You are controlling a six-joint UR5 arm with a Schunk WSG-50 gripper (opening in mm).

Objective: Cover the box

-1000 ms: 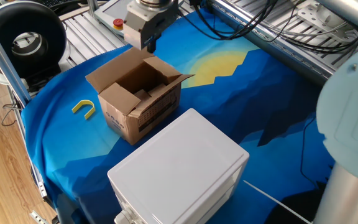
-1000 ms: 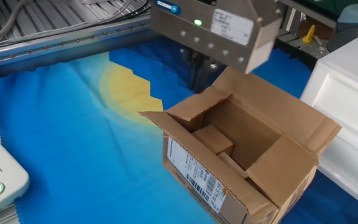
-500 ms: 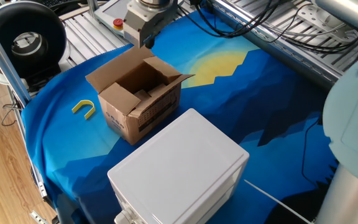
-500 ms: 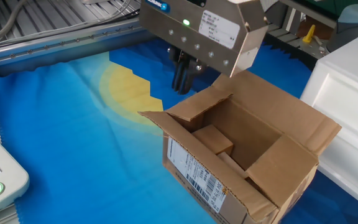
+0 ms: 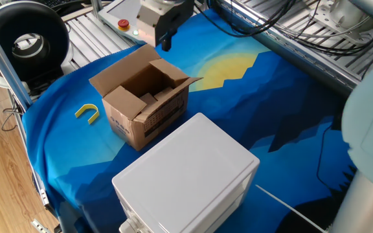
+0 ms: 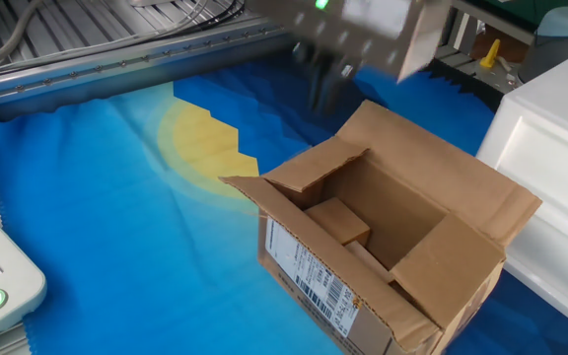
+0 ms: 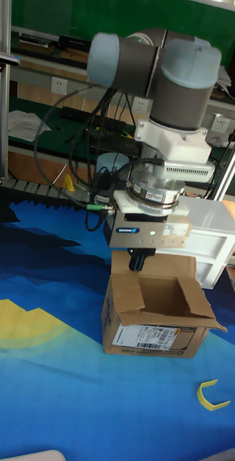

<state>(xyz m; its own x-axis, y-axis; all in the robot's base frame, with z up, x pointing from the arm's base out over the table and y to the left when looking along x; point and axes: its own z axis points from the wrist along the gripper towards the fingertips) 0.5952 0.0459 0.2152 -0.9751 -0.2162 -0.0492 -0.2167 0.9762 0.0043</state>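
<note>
The box (image 5: 144, 100) sits open on the blue cloth (image 5: 251, 110), flaps raised; thin corrugated card, probably light and bendy, best pushed near a flap's free edge; the gripper (image 5: 166, 40) hovers behind it, fingers seemingly pressed together, empty

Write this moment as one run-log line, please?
task: cover box | cardboard box: flaps open | gripper: above rear flap, holding nothing, jaw state unclear | white plastic box: beside

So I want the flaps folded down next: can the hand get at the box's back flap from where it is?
Probably yes. The hand hangs just behind the open box, beside its upright back flap, with nothing between them. The white box sits on the opposite side.
</note>
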